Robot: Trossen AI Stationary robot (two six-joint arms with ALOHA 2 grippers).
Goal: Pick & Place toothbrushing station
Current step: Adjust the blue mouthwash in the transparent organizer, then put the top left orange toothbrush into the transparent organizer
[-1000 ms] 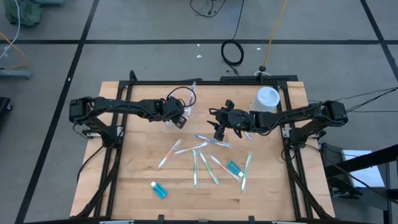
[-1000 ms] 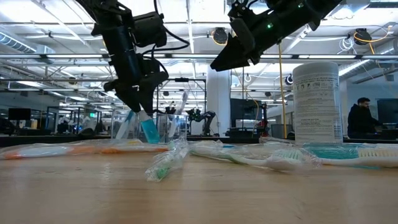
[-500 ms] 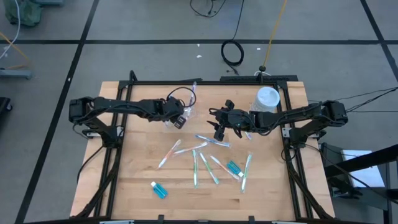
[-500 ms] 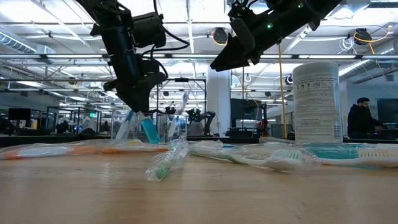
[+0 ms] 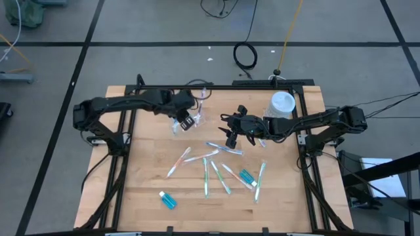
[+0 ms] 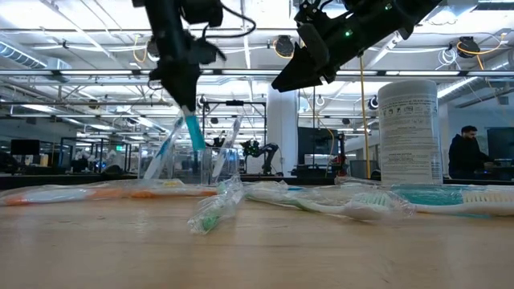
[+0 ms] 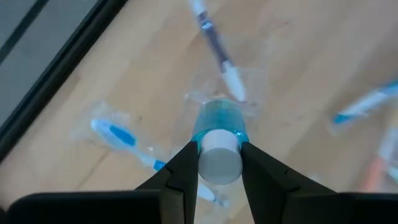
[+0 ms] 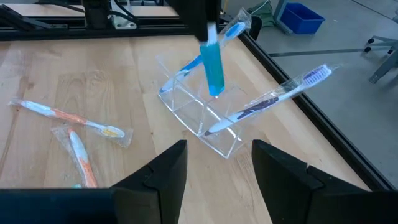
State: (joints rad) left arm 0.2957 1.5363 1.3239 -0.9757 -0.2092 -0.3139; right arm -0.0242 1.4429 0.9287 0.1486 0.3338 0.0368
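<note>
1. The left gripper (image 7: 219, 167) is clamping a teal tube (image 6: 193, 132) by its white cap (image 7: 219, 163), holding it raised directly above the clear holder (image 8: 202, 115).
2. The tube is hanging cap-up, apart from the holder, with its lower end just over the middle compartment.
3. Two toothbrushes (image 8: 273, 98) are leaning in the holder, one at each side of the tube.
4. The right gripper (image 5: 231, 134) is hovering beside the holder, fingers spread and gripping nothing.
5. More toothbrushes (image 5: 216, 176) and two further tubes (image 5: 168, 200) are lying on the table (image 5: 141, 177), well apart from the holder, toward the table's near edge.
6. A white container (image 5: 282, 103) is standing beyond the right gripper.
</note>
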